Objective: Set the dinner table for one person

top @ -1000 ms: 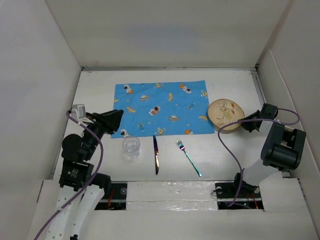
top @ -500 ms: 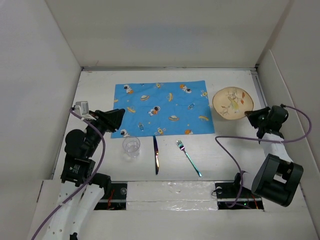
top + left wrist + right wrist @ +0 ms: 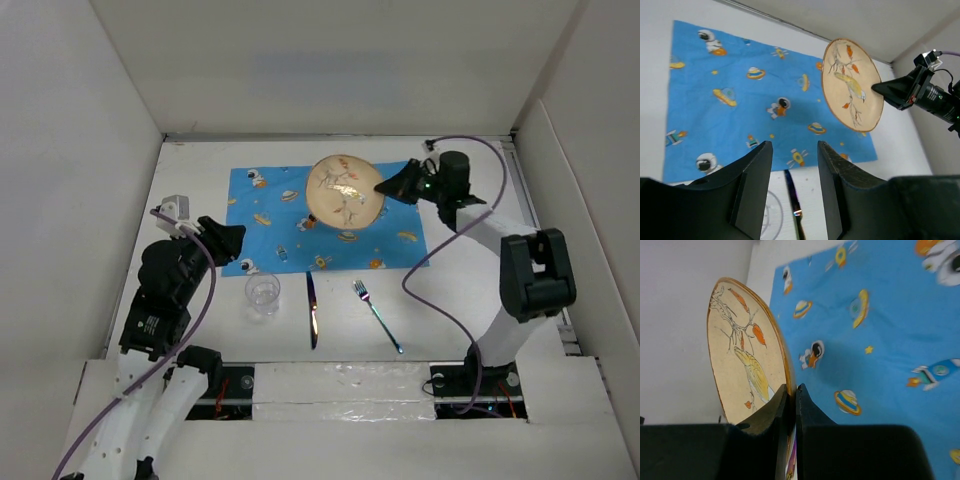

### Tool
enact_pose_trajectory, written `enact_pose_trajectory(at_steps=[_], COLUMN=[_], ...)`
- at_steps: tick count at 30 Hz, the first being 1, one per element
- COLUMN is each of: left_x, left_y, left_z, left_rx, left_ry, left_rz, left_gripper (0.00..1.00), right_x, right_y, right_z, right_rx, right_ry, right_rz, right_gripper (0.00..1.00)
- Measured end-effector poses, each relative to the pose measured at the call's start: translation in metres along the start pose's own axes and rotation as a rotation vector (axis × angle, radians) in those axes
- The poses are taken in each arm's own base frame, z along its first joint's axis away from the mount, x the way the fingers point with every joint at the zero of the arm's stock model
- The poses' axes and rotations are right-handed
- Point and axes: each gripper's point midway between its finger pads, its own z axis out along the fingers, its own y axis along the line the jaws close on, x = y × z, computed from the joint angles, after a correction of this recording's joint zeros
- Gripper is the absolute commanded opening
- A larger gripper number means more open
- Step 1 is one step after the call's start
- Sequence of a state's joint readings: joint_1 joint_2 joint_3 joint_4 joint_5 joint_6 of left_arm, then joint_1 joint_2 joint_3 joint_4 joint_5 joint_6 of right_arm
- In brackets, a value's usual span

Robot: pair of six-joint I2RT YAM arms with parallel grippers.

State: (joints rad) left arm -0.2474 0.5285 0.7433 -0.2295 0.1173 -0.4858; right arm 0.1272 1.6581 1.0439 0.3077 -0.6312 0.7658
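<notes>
My right gripper (image 3: pixel 388 187) is shut on the rim of a cream plate (image 3: pixel 345 191) with a bird painted on it, and holds it in the air over the right half of the blue cartoon-print placemat (image 3: pixel 280 225). The plate (image 3: pixel 742 365) fills the left of the right wrist view, pinched between my right gripper's (image 3: pixel 790 395) jaws. It also shows in the left wrist view (image 3: pixel 850 82). My left gripper (image 3: pixel 232 238) is open and empty at the placemat's left edge, above the white dinner table (image 3: pixel 450 300). A clear glass (image 3: pixel 263 293), a knife (image 3: pixel 312 310) and a fork (image 3: pixel 377 315) lie in front of the placemat.
White walls (image 3: pixel 70 180) enclose the table on the left, back and right. The knife (image 3: pixel 792 200) and the glass's rim (image 3: pixel 771 212) show between my left gripper's (image 3: pixel 795 150) jaws in the left wrist view.
My right gripper has carried the plate from the table's right side up and left, over the placemat. My left arm has shifted slightly and stays open.
</notes>
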Motion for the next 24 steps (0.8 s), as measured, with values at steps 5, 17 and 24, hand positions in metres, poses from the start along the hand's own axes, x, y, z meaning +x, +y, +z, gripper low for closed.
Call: enact_pose_trajectory(at_steps=[5,17,24], left_x=[-0.003,-0.014,-0.012], left_y=[0.024,0.031,0.036], left_z=[-0.012,-0.03,-0.026], left_rx=[-0.121,-0.147,-0.166], left_ry=[-0.032,-0.122,-0.108], left_rz=[0.038,0.067,0.075], left_gripper=[0.39,0.41,0.41], right_x=[0.054,0.058,0.077], right_y=[-0.002,-0.028,-0.043], right_z=[0.052,0.115,0.129], right_rx=[-0.033,0.042,0.076], right_ry=[0.171,0.247,0.312], right_rz=[0.015,-0.063,-0.08], right_gripper=[0.0,0.0,0.0])
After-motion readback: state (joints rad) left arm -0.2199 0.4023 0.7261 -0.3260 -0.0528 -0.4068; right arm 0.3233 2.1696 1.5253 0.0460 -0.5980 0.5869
